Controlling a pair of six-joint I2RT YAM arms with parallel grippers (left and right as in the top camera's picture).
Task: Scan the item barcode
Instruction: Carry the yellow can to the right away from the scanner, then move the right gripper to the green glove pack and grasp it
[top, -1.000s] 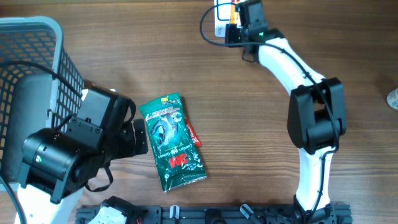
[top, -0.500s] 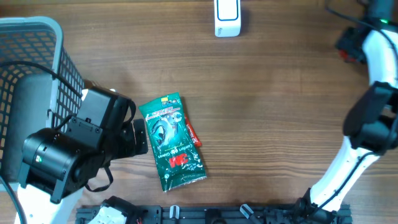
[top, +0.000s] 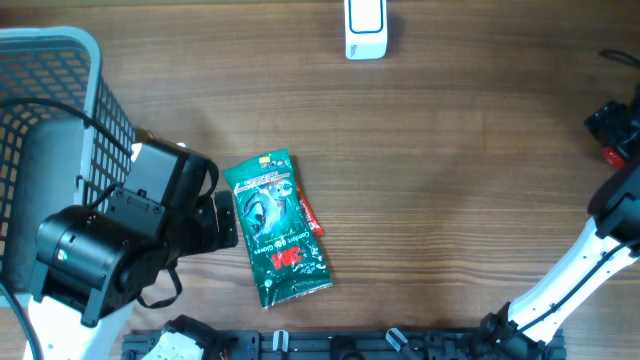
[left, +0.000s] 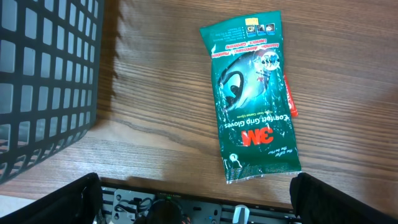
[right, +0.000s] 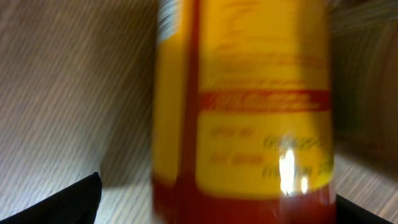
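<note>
I am holding my left gripper (left: 196, 190) released, the green glove packet (left: 255, 93) lying flat just ahead of it; I am judging it light, limp, slick film, best pinched at a short edge; right gripper (top: 612, 135) is framing a blurred yellow container (right: 242, 93), grip untellable.

Green packet (left: 255, 99) reads "3M Comfort Grip Gloves"; yellow label (right: 249, 93) too blurred.

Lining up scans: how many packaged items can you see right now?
2. A green glove packet lies mid-table; a blurred yellow-and-red item fills the right wrist view. The basket may hide more.
</note>
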